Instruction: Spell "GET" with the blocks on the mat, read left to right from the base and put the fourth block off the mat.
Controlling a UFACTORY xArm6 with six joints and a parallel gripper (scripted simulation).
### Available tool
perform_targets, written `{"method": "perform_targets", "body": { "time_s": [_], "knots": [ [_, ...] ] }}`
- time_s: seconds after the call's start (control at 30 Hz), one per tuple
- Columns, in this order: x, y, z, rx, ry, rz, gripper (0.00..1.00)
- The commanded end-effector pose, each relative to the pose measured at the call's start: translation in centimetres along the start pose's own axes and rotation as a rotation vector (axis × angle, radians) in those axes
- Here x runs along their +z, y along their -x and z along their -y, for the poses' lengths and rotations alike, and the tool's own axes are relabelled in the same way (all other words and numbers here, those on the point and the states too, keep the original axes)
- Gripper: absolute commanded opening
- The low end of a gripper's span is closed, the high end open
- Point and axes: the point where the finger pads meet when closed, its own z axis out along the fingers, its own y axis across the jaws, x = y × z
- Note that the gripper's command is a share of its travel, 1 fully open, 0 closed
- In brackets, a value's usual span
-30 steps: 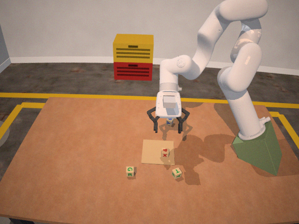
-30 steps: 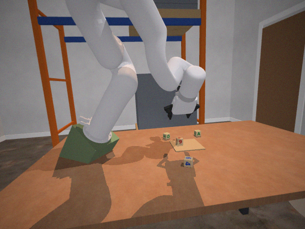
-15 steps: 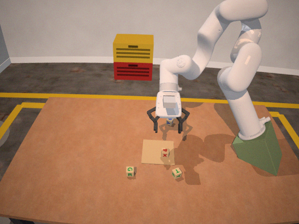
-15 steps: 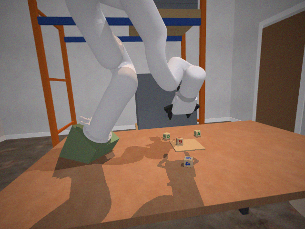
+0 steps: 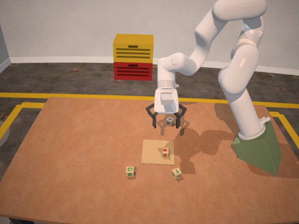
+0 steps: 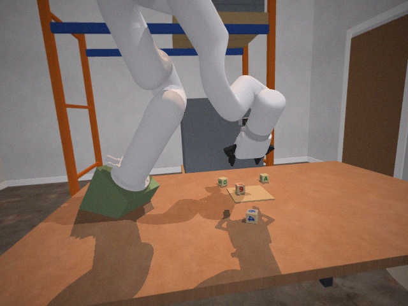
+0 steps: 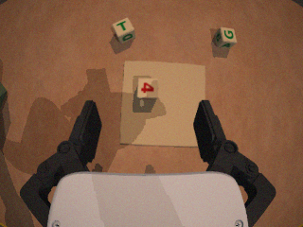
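Gripper [image 5: 166, 125] hangs above the counter [image 5: 72, 144], fingers spread wide, nothing between them.

Block positions: red-lettered block [image 5: 165, 152] on the mat [image 5: 151, 154], near its robot-side edge, top face showing 4. G block [image 5: 130, 171] and T block [image 5: 176, 172] are both off the mat on its far side from the gripper, G square to the mat, T twisted. Blue-lettered block [image 5: 169, 121] is off the mat on the opposite side, roughly below the gripper in the top view.

Risks, as judged:
- No block shows an E on top in any view. The E face must be found and turned up; picking the wrong block, or the wrong face, spoils the word.
- The T block is skewed; a grasp not aligned to its faces may spin it or leave the letter tilted.
- A low pass over the mat could drag it or nudge the block on it.

View differences: the wrist view gives top faces (T, G, 4), with parts of some side faces, and does not show the blue block. The exterior view shows side faces: 9 on the red block, A on the G block, 4 on the blue block.
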Motion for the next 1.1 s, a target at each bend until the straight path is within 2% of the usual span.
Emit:
{"method": "perform_targets", "body": {
  "time_s": [0.0, 0.07, 0.1, 0.17, 0.2, 0.3, 0.33, 0.43, 0.47, 0.53, 0.57, 0.63, 0.67, 0.73, 0.77, 0.9, 1.07],
  "knots": [
    [-2.5, 3.1, 0.2, -0.003, -0.019, -0.008, 1.0],
    [-2.5, 3.1, 0.2, -0.003, -0.019, -0.008, 1.0],
    [-3.7, 4.5, 0.5, -0.002, -0.023, -0.008, 1.0],
    [-3.7, 4.5, 0.5, -0.002, -0.023, -0.008, 1.0],
    [-4.9, 5.8, 0.8, -0.002, -0.023, -0.01, 1.0],
    [-4.9, 5.8, 0.8, -0.002, -0.023, -0.01, 1.0],
    [-6.2, 7.0, 1.3, -0.001, -0.022, -0.013, 1.0],
    [-6.2, 7.0, 1.3, -0.001, -0.022, -0.013, 1.0],
    [-7.5, 8.1, 1.7, -0.001, -0.018, -0.017, 1.0],
    [-7.5, 8.1, 1.7, -0.001, -0.018, -0.017, 1.0],
    [-8.7, 9.0, 2.2, -0.001, -0.012, -0.022, 1.0],
    [-8.7, 9.0, 2.2, -0.001, -0.012, -0.022, 1.0],
    [-9.8, 9.8, 2.7, -0.002, -0.006, -0.026, 1.0],
    [-9.8, 9.8, 2.7, -0.002, -0.006, -0.026, 1.0],
    [-10.8, 10.3, 3.1, -0.003, 0.001, -0.029, 1.0],
    [-12.2, 11.1, 3.8, -0.004, 0.013, -0.034, 1.0],
    [-12.8, 11.4, 4.1, -0.005, 0.02, -0.036, 1.0]
  ]
}}
